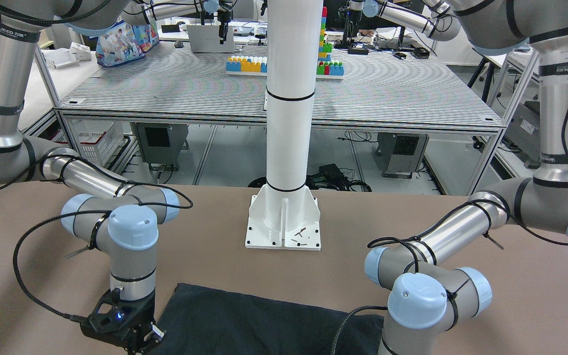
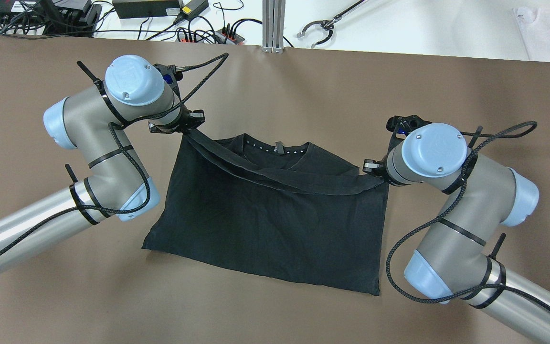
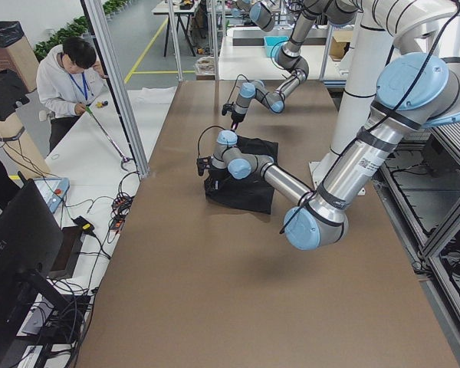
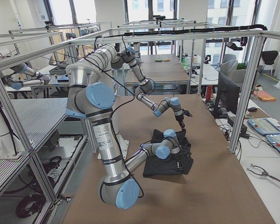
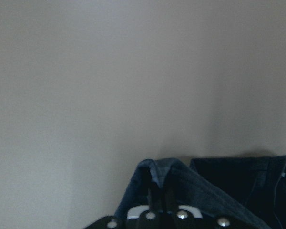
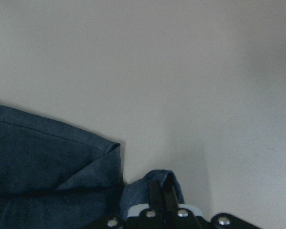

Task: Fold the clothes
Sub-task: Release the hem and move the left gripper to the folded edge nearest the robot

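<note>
The clothes (image 2: 265,220), a black T-shirt, lie on the brown table (image 2: 303,91), partly lifted by both grippers, with the collar toward the far edge. My left gripper (image 2: 190,128) is shut on the shirt's far left corner. At the far right corner my right gripper (image 2: 373,173) is shut on the fabric too. A raised band of cloth stretches between them across the collar. In the left wrist view the fabric (image 5: 181,183) wraps over the shut fingers. The right wrist view shows a pinched fold (image 6: 155,183) the same way. In the front-facing view the shirt (image 1: 264,323) sits at the bottom edge beside my right gripper (image 1: 142,339).
The white pillar's base plate (image 1: 284,224) stands on the table on the robot's side of the shirt. Cables and power units (image 2: 160,12) and a grabber tool (image 2: 322,24) lie beyond the far edge. A person (image 3: 69,73) stands at the adjoining white table.
</note>
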